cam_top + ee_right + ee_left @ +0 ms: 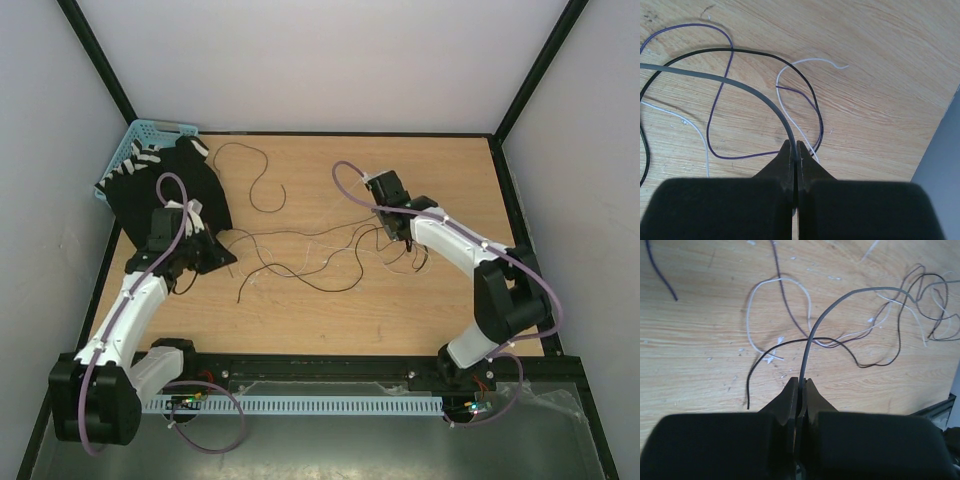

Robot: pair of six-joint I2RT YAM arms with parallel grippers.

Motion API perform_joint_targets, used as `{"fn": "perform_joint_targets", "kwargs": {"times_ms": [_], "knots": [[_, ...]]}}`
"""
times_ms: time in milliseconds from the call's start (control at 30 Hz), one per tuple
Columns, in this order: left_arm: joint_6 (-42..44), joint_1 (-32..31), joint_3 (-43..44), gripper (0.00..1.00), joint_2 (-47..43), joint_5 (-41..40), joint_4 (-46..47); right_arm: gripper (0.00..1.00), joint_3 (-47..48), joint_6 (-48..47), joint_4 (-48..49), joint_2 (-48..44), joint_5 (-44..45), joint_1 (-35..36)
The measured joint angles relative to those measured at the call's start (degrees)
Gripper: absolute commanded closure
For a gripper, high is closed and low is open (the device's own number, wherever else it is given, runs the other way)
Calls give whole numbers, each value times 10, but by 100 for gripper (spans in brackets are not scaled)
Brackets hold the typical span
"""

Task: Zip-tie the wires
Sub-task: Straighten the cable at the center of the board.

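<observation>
- The desk (420, 320) carries everything. The blue basket (150, 130) in its far left corner is our landmark, and a black cloth (195, 185) is draped just near-right of it.
- The wires (320, 258) sprawl loose to the right of the basket and nearer us, across the desk's middle. The tangle's long axis runs side to side, leading away from the basket. One curl (252, 195) lies apart, closer to the basket.
- A grey wire (840, 302) appears to stretch along that same side-to-side line, with one end toward the basket and the other away from it.
- The left claw (800, 385), near the basket beside the cloth, is pressed together on the basket-side end. The right claw (794, 149), well right of the basket, pinches the other end.
- We judge the job barely begun: no tie circles anything and the strands are unbundled. Gathering, wrapping and cinching are all left to do.
</observation>
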Motion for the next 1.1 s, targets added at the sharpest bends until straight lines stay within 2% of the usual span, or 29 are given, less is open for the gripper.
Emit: {"fn": "perform_joint_targets", "kwargs": {"times_ms": [467,1100], "knots": [[-12,0,-76,100,8,-50,27,100,3,30,9,63,-6,2],[-34,-4,-127,100,60,-57,97,100,-30,50,35,110,-23,2]]}}
